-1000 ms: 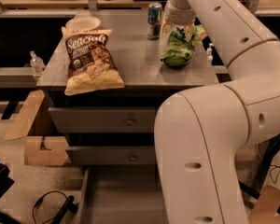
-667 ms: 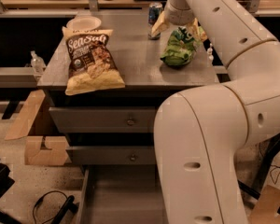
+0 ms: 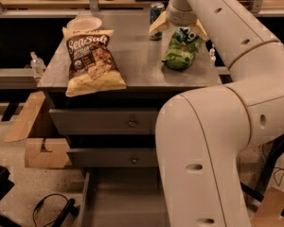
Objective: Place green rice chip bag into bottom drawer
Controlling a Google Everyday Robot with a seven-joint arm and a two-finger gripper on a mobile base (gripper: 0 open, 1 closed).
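Note:
The green rice chip bag (image 3: 182, 51) lies on the right side of the grey cabinet top (image 3: 137, 63). My gripper (image 3: 179, 28) hangs over the bag's far end. Its yellowish fingers (image 3: 156, 25) are spread open, one on each side of the bag's top, and hold nothing. The bottom drawer (image 3: 120, 200) is pulled out at the foot of the cabinet and shows a flat grey floor. My big white arm (image 3: 213, 141) hides its right part.
A yellow-and-brown Sea Salt chip bag (image 3: 92, 60) lies on the left of the top, with a white bowl (image 3: 84, 23) behind it. A blue can (image 3: 156, 11) stands just left of my gripper. Two shut knobbed drawers (image 3: 131, 122) sit above the open one. Cardboard (image 3: 42, 148) and cables (image 3: 49, 212) lie on the floor at left.
My gripper's fingers have spread apart over the green bag. The bag stays in the same spot on the cabinet top.

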